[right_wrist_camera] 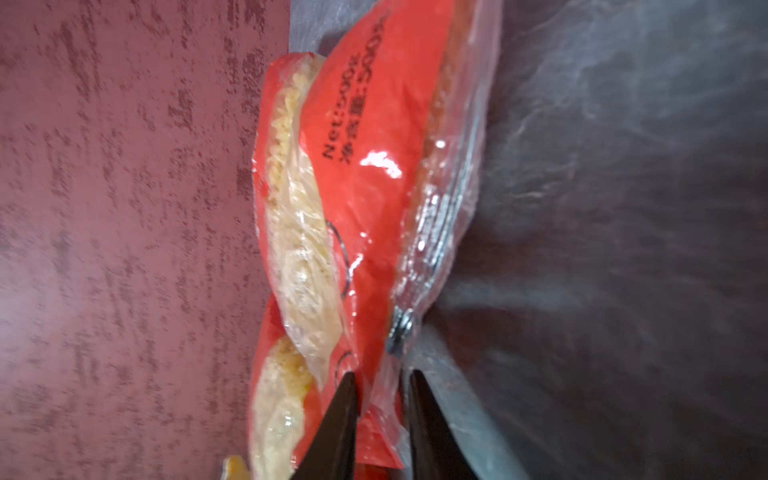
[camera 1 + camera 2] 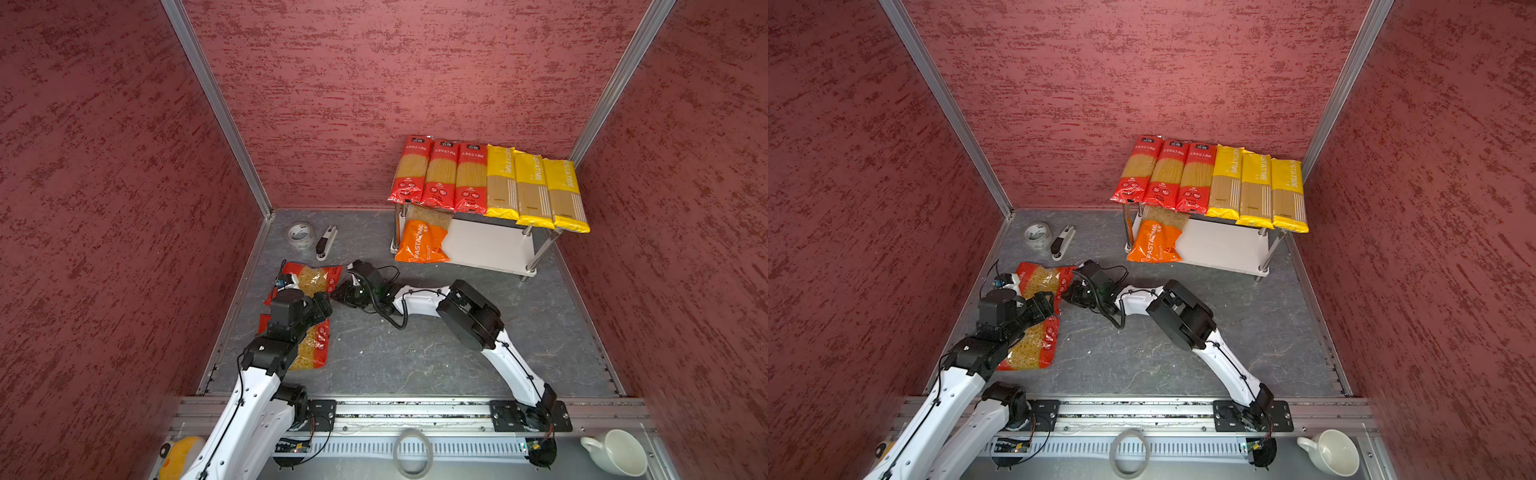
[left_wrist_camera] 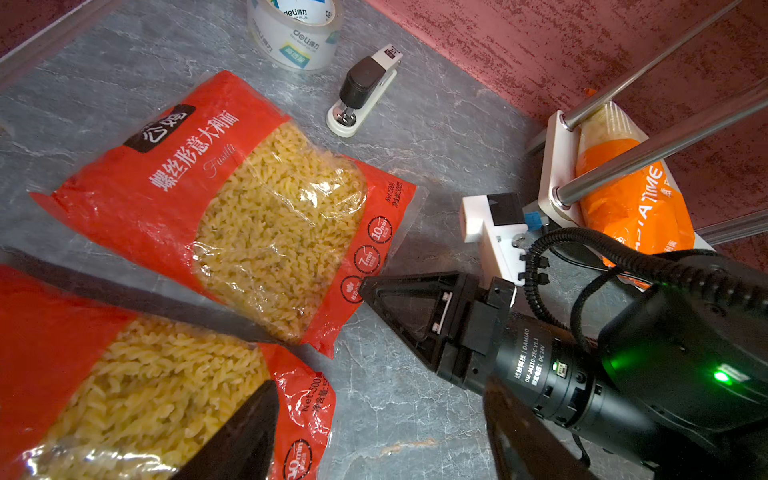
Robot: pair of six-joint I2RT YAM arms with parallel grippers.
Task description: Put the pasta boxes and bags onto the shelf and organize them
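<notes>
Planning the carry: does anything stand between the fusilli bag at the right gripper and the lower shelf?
Only the right arm itself does: otherwise bare table lies between fusilli bag and lower shelf; the orange bag fills only one end.

Shows near fusilli bag (image 3: 137, 386) and farther fusilli bag (image 3: 249, 216) lying flat, right gripper (image 3: 365, 289) touching the farther one's edge, tape roll (image 3: 295, 37) and stapler (image 3: 365, 89) beyond.

Both top views: bright, even overhead light; soft shadows on floor (image 2: 415, 357); walls (image 2: 104, 208) bow toward edges. Left wrist view: sharp; glare on bag (image 3: 266, 216) film and tape (image 3: 291, 37). Right wrist view: dimmer, soft, possibly motion-blurred; white glint on bag (image 1: 380, 162); floor and wall grain smeared.
</notes>
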